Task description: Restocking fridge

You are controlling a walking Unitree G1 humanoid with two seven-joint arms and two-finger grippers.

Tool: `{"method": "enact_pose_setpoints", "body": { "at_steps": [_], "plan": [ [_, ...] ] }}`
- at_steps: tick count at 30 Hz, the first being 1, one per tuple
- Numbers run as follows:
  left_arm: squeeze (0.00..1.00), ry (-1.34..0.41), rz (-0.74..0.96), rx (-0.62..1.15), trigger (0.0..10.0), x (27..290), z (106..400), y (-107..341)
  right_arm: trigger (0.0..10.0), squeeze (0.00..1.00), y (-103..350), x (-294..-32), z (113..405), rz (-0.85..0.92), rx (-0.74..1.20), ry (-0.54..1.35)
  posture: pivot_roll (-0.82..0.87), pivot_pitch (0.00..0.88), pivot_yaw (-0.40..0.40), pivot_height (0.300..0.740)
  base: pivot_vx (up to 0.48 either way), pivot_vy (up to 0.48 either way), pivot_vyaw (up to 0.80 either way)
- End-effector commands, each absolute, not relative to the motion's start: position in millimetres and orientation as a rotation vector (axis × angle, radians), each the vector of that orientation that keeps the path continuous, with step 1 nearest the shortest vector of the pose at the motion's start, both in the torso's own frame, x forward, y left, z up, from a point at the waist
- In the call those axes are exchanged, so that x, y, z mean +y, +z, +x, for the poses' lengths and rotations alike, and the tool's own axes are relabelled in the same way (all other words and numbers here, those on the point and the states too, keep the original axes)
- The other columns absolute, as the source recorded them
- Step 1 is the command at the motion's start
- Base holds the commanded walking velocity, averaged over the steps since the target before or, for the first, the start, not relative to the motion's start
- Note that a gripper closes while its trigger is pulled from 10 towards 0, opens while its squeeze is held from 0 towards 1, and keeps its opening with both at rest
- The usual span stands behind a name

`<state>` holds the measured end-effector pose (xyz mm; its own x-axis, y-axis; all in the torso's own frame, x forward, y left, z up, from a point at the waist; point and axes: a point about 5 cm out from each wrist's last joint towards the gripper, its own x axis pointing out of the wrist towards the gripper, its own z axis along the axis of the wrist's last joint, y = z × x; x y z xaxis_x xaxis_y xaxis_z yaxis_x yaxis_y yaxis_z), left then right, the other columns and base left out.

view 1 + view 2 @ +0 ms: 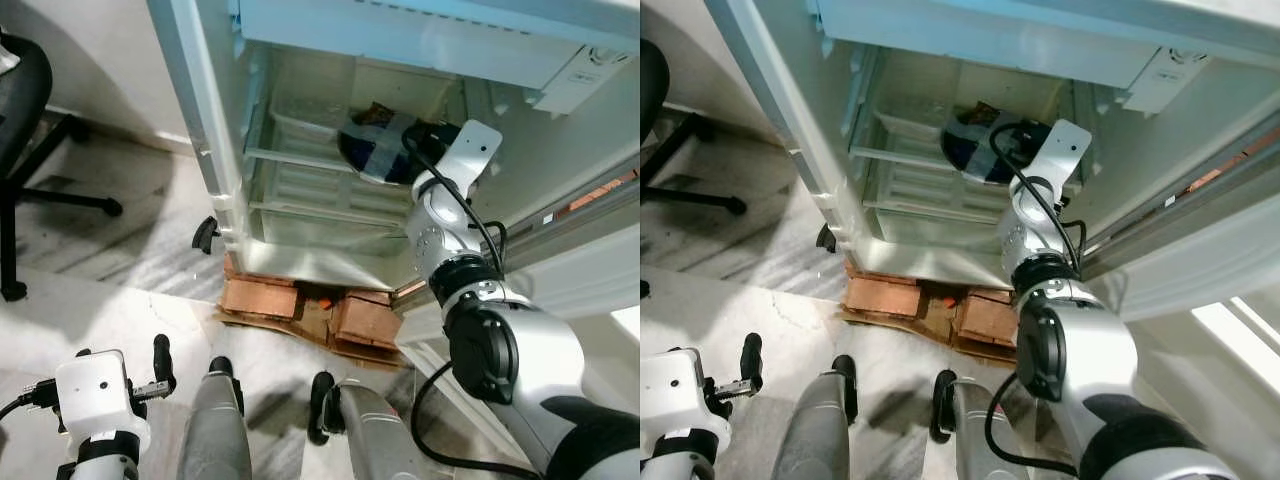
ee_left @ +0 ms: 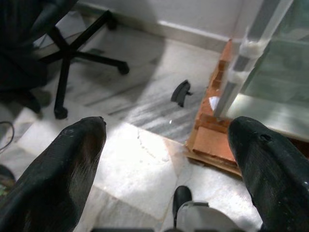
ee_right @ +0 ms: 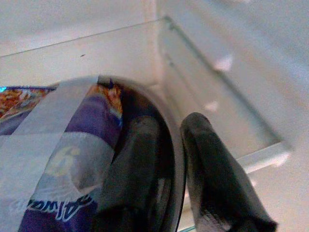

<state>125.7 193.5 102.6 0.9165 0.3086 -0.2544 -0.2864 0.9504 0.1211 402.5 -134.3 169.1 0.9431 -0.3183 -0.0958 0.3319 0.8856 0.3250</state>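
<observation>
Presently: fridge (image 1: pixel 215 150) open; taped bowl (image 1: pixel 372 150) on its shelf, rim pinched in right gripper (image 3: pixel 166 159), release seemingly pending; left gripper (image 2: pixel 169 159) spread wide, empty, low outside the fridge.

The purple packet (image 3: pixel 58 159) in the bowl (image 3: pixel 174 145) bears a large pale "9" under a strip of clear tape (image 3: pixel 53 121). Below it runs pale lettering, upside down and too blurred to read
</observation>
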Motion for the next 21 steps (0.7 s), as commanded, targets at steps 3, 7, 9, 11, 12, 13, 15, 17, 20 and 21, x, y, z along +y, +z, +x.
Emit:
{"method": "enact_pose_setpoints", "body": {
  "at_steps": [3,7,9,11,12,13,15,17,20,21],
  "plan": [
    [0.00,0.329,0.092,0.306,10.0,194,122,101,10.0,1.00,174,-140,405,0.423,0.030,-0.356,0.37,0.378,-0.147,0.740,0.000,0.000,0.00],
    [0.00,0.330,0.091,0.311,10.0,194,124,100,10.0,1.00,179,-144,406,0.418,0.015,-0.363,0.37,0.377,-0.146,0.740,0.000,0.000,0.00],
    [0.00,0.331,0.091,0.313,10.0,194,125,99,10.0,1.00,183,-151,407,0.414,-0.005,-0.368,0.37,0.376,-0.146,0.740,0.000,0.000,0.00],
    [0.00,0.336,0.091,0.314,10.0,194,125,99,10.0,1.00,187,-155,408,0.408,-0.018,-0.380,0.37,0.377,-0.145,0.740,0.000,0.000,0.00],
    [0.00,0.338,0.092,0.314,10.0,194,125,99,10.0,1.00,189,-158,409,0.403,-0.026,-0.386,0.37,0.376,-0.145,0.740,0.000,0.000,0.00],
    [0.00,0.340,0.091,0.314,10.0,195,125,99,10.0,1.00,191,-160,409,0.394,-0.034,-0.393,0.37,0.376,-0.145,0.740,0.000,0.000,0.00],
    [0.00,0.343,0.092,0.315,10.0,196,126,99,10.0,1.00,195,-164,409,0.388,-0.050,-0.408,0.37,0.374,-0.143,0.740,0.000,0.000,0.00],
    [0.00,0.345,0.093,0.315,10.0,196,126,99,10.0,1.00,197,-166,410,0.373,-0.060,-0.405,0.38,0.372,-0.142,0.740,0.000,0.000,0.00],
    [0.00,0.347,0.097,0.313,10.0,197,129,98,10.0,1.00,207,-165,412,0.323,-0.107,-0.366,0.37,0.364,-0.138,0.740,0.000,0.000,0.00],
    [0.00,0.347,0.098,0.312,10.0,198,130,98,10.0,1.00,208,-164,412,0.313,-0.115,-0.356,0.37,0.363,-0.137,0.740,0.000,0.000,0.00]
  ]
}}
